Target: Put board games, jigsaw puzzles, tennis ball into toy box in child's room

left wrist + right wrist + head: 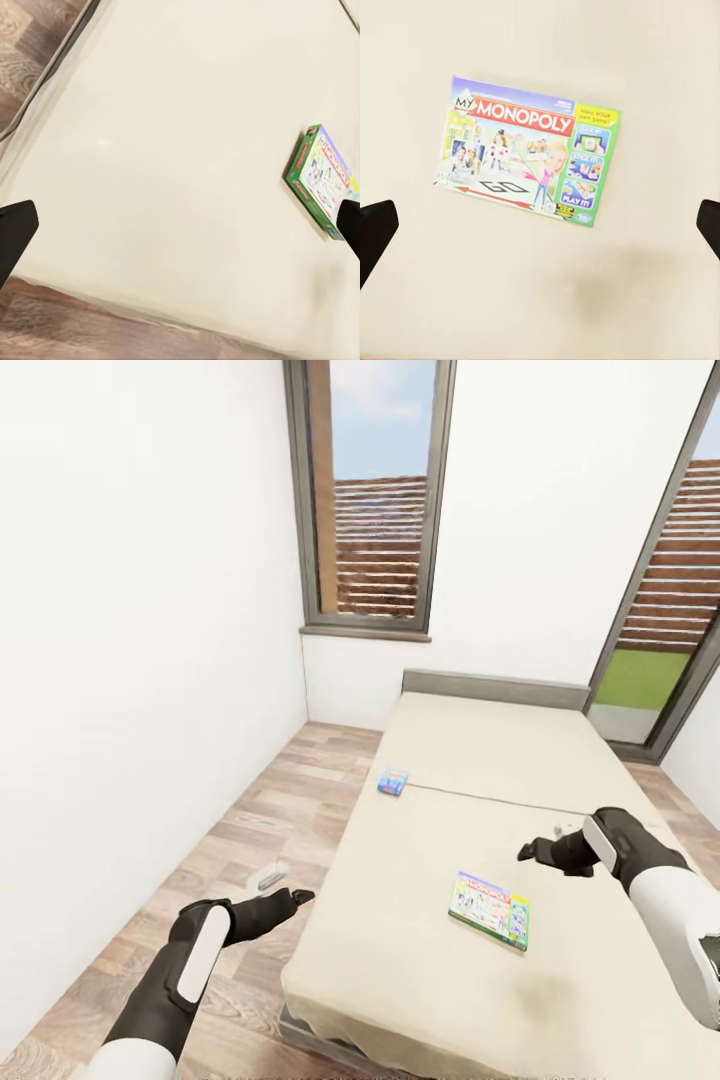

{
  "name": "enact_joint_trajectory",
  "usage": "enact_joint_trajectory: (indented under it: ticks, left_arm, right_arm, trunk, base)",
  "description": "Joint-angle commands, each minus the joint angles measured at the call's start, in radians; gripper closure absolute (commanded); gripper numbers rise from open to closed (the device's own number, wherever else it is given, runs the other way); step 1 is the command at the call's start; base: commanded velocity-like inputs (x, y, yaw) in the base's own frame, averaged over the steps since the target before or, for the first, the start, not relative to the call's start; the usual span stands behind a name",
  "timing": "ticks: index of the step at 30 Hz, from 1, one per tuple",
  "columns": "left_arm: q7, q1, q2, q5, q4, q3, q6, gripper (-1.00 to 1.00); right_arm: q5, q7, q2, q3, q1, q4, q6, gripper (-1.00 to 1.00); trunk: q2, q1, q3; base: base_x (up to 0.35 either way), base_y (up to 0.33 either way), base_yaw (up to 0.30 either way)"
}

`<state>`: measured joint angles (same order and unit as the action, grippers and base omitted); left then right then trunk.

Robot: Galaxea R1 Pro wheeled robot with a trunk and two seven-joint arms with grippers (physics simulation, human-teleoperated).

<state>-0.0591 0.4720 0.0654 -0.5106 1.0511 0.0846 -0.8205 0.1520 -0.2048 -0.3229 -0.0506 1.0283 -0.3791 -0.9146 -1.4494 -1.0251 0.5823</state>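
Right gripper, released, hovers over the green-edged board game near the bed's foot edge; next, lower and grasp

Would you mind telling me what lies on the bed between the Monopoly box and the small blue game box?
Nothing: in the head view, only bare beige mattress separates the Monopoly box from the small blue game box.

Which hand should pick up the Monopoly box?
Right. The right hand hovers open over the bed, near the Monopoly box. The left hand hangs over the bed near its left foot corner.
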Motion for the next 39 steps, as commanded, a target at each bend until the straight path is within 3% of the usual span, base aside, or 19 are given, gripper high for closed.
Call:
enact_joint_trajectory:
  ticks: [1, 22, 39]
  left_arm:
    - [-0.006, -0.001, 0.001, 0.004, 0.002, 0.006, -0.007, -1.0]
    - [-0.005, -0.05, -0.004, 0.011, 0.013, 0.005, 0.01, -1.0]
    - [-0.003, -0.055, -0.003, 0.006, 0.015, 0.011, 0.009, -1.0]
  right_arm:
    - [0.0, -0.002, 0.001, -0.004, 0.001, -0.001, 0.002, -1.0]
    - [-0.001, -0.001, 0.006, -0.005, 0.002, 0.0, 0.026, -1.0]
    - [-0.002, 0.011, 0.0, -0.005, 0.003, 0.0, 0.026, -1.0]
  trunk:
    - [-0.001, 0.0, 0.003]
    - [-0.001, 0.0, 0.037]
    - [-0.001, 0.0, 0.065]
  base:
    - [0.0, 0.0, 0.0]
    - [0.054, 0.0, 0.0]
    - [0.022, 0.0, 0.0]
